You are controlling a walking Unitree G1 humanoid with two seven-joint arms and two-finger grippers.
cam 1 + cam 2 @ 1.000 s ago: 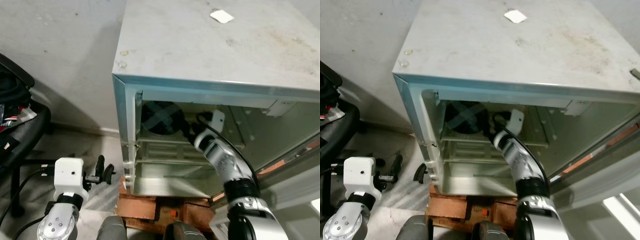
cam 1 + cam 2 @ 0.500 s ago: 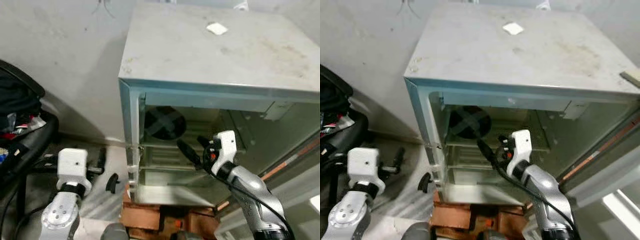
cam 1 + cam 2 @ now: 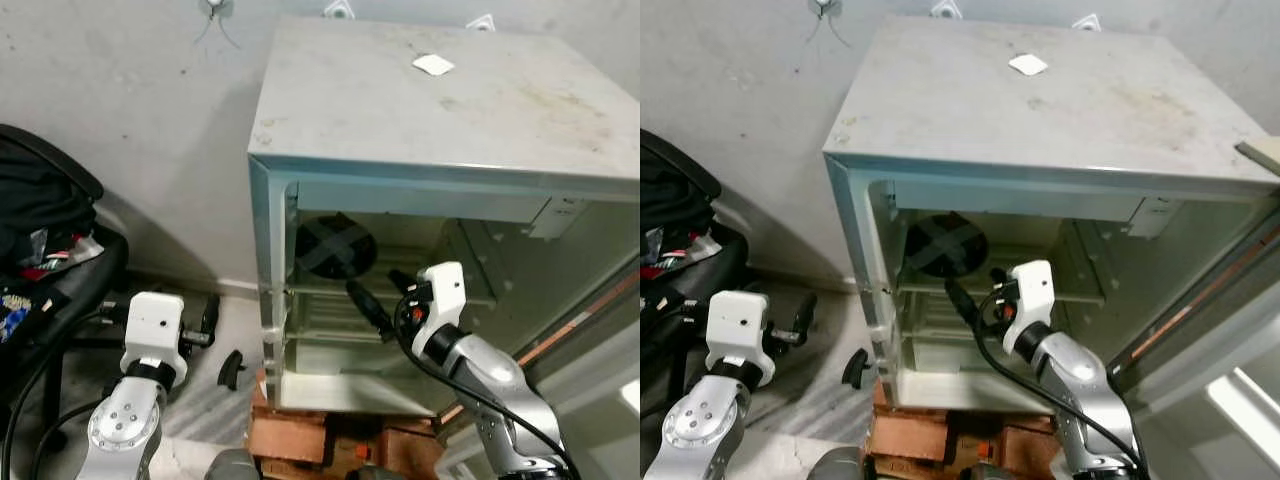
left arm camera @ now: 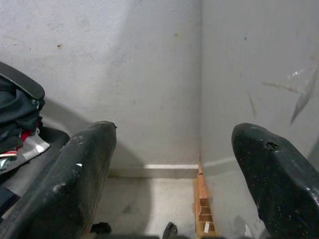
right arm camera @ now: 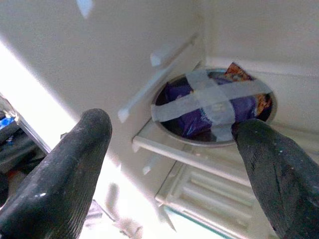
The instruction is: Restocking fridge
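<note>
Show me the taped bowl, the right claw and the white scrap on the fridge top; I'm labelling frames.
taped bowl [image 5: 214, 107]: right wrist view, tape cross.
right claw [image 3: 385, 300]: left eye view, between fingertips.
white scrap [image 3: 433, 65]: left eye view, its middle.

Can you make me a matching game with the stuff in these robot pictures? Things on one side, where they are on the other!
Things:
1. taped bowl
2. white square
3. bricks
4. left gripper

Places:
A. under the fridge
B. on the fridge's top
C. on a shelf inside the fridge
D. out by the fridge's left side, over the floor

Pairs: 1-C, 2-B, 3-A, 4-D
</note>
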